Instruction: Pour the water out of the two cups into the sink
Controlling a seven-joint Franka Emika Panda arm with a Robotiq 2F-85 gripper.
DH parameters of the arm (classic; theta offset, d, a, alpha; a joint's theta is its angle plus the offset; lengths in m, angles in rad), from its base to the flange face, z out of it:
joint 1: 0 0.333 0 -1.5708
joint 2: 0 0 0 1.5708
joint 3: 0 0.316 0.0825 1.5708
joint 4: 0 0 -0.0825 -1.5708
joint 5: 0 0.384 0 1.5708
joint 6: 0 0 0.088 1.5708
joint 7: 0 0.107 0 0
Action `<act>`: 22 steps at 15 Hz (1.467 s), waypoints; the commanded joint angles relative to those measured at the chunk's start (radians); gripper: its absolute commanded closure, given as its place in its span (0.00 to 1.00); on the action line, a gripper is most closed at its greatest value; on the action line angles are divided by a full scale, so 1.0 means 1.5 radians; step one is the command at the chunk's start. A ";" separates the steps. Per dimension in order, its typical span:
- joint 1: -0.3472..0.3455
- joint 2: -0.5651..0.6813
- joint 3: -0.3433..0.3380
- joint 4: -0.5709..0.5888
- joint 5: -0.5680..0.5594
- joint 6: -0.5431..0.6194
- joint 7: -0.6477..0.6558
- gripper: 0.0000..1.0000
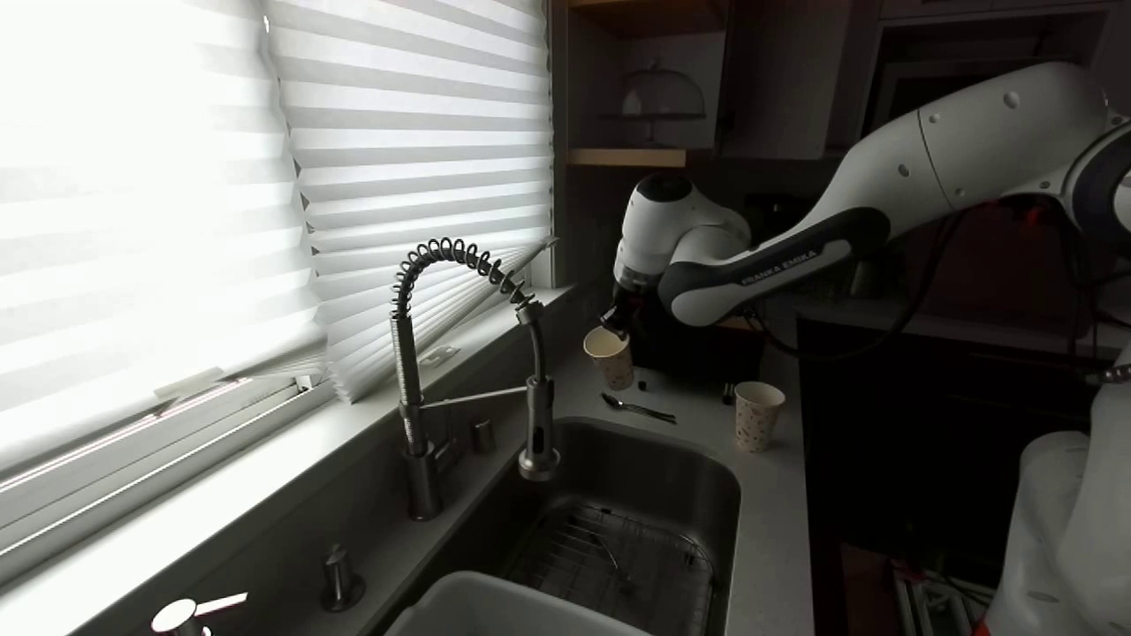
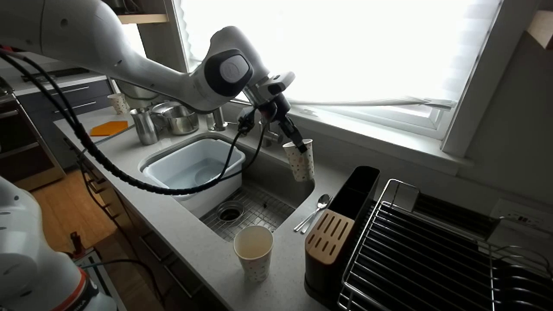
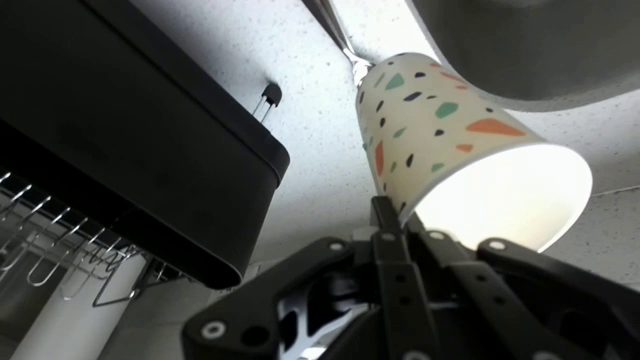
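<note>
My gripper is shut on the rim wall of one cream speckled cup. That cup also shows in an exterior view and in the wrist view. It is slightly tilted, mouth up, and appears raised above the counter by the sink's corner. The fingertips pinch its wall, one inside and one outside. The other cup stands upright on the counter beside the sink, also visible there. The chrome spring faucet arches over the basin. Water inside the cups cannot be made out.
A spoon and fork lie by the sink edge. A black utensil holder and a wire dish rack stand beside them. A white tub sits in the sink. A steel pot and a further cup stand beyond.
</note>
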 commanded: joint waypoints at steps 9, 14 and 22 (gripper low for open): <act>-0.042 0.121 0.001 0.042 0.205 0.216 -0.008 0.99; -0.034 0.191 -0.007 0.086 0.299 0.217 -0.006 0.99; -0.019 0.258 -0.029 0.142 0.331 0.202 -0.006 0.99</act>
